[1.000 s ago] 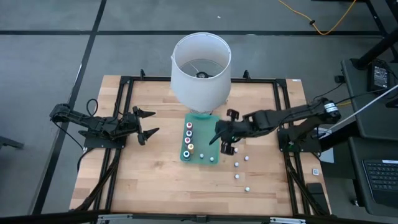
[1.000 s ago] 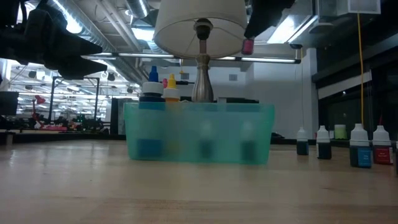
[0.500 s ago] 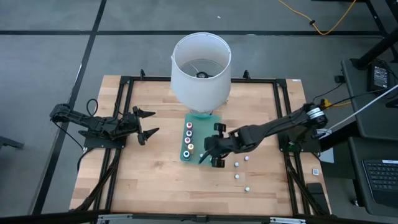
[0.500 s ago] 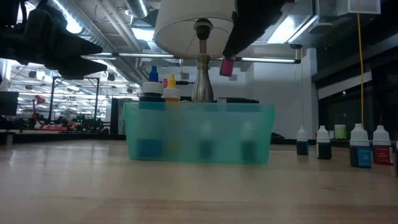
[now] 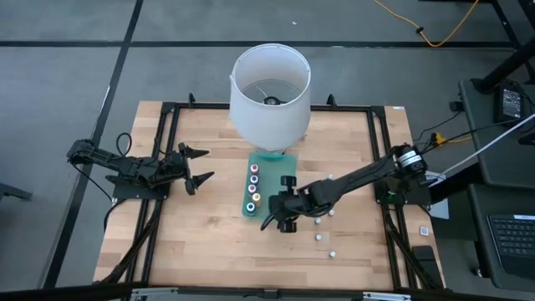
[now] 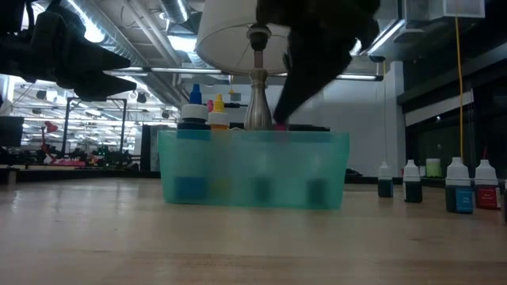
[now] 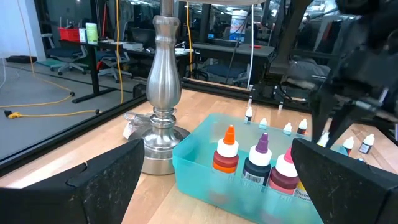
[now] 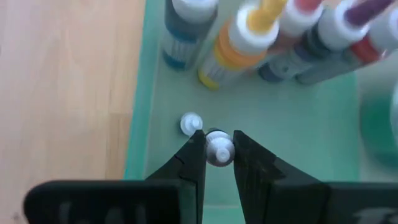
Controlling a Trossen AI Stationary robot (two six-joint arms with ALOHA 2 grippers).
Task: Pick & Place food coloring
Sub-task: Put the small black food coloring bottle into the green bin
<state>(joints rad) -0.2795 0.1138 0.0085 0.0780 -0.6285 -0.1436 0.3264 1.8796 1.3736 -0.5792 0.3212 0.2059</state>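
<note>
Right now the placing step is in hand: the right gripper [image 5: 269,222] hangs low over the near end of the teal bin [image 5: 288,217], at about six o'clock from the lamp [image 5: 269,90], and its fingers [image 8: 194,163] are clamped on a small white-capped bottle [image 8: 219,152] pointed down into the bin's floor. Just beside that bottle stands another white-capped one [image 8: 190,122], already in the bin. Farther in, a row of bottles with coloured caps [image 5: 253,186] lines the bin's nine o'clock side. Outside the bin, toward four o'clock from it, loose bottles [image 5: 318,237] wait on the table [image 5: 201,234] (three or four; the arm may hide more). Next, I judge, the bottle needs lowering until it stands on the floor clear of its neighbour, then a release and a straight lift. The left gripper [image 5: 201,166] waits at nine o'clock with its jaws spread wide, empty.
</note>
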